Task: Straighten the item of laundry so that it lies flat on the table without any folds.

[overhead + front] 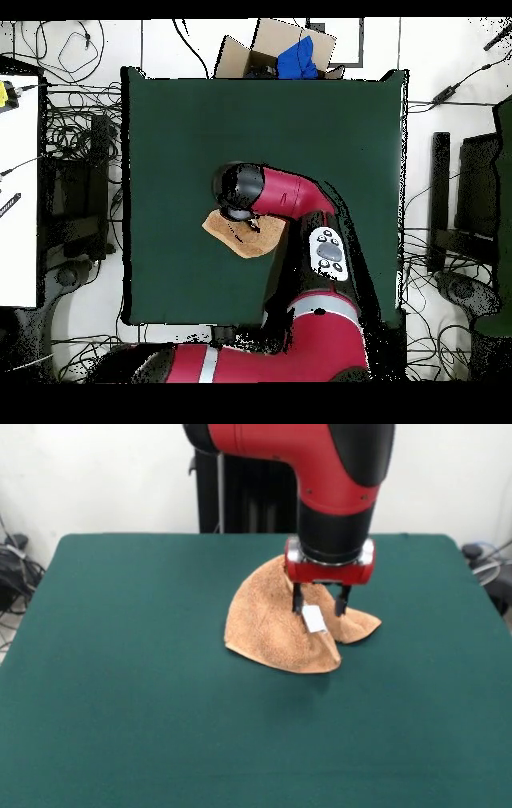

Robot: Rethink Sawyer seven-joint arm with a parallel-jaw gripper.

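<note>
The tan terry towel (pixel 268 624) lies crumpled and folded over itself on the green table (pixel 120 688), a little towards the robot's side of the middle. Its white tag (pixel 314 618) faces the front camera. My gripper (pixel 320 606) is above the towel. Its two dark fingers (pixel 298 598) stand apart, with tan cloth showing between them and the tag just below the one on my right. In the overhead view the arm (pixel 285 195) covers much of the towel (pixel 240 240), and the gripper itself is partly in sight there.
The table's far edge and the robot's black pedestal (pixel 240 504) are right behind the towel. Cables lie on the floor on both sides. A cardboard box (pixel 275 50) with a blue thing in it stands beyond the table's far side.
</note>
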